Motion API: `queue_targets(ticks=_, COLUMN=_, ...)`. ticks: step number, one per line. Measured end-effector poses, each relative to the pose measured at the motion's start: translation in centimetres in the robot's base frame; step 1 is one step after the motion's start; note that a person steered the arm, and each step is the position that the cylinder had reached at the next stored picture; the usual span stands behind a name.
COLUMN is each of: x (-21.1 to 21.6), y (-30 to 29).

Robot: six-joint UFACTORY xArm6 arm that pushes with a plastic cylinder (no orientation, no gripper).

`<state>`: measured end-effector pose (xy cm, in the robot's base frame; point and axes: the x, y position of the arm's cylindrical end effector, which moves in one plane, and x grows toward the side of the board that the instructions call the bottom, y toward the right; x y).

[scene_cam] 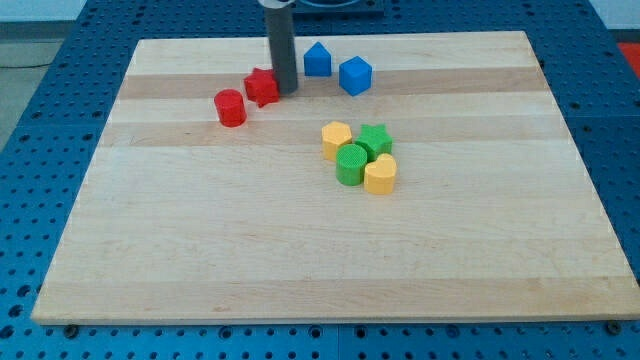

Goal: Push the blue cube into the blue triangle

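The board's [300,280] front part is the closest thing. Farther back sit four blocks bunched together, touching: a yellow heart [380,174] in front, a green round block [351,164] to its left, a green star [374,140] behind, and a yellow block [336,139] at the back left.

Near the view's top is the blue cube [355,75]. The blue triangle [317,59] is just to its left, a little apart. My tip [285,90] is left of the triangle, touching the red star [262,87]. A red round block [230,107] sits lower left of the star. There is no pincer, only a rod.
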<state>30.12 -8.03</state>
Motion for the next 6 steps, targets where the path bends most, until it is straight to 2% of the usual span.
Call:
queue_targets(ticks=1, x=2.3, y=-2.5)
queue_targets(ticks=2, x=4.3, y=-2.6)
queue_targets(ticks=3, x=4.3, y=-1.5)
queue_targets(ticks=5, x=4.3, y=10.5)
queue_targets(ticks=6, x=2.3, y=13.5)
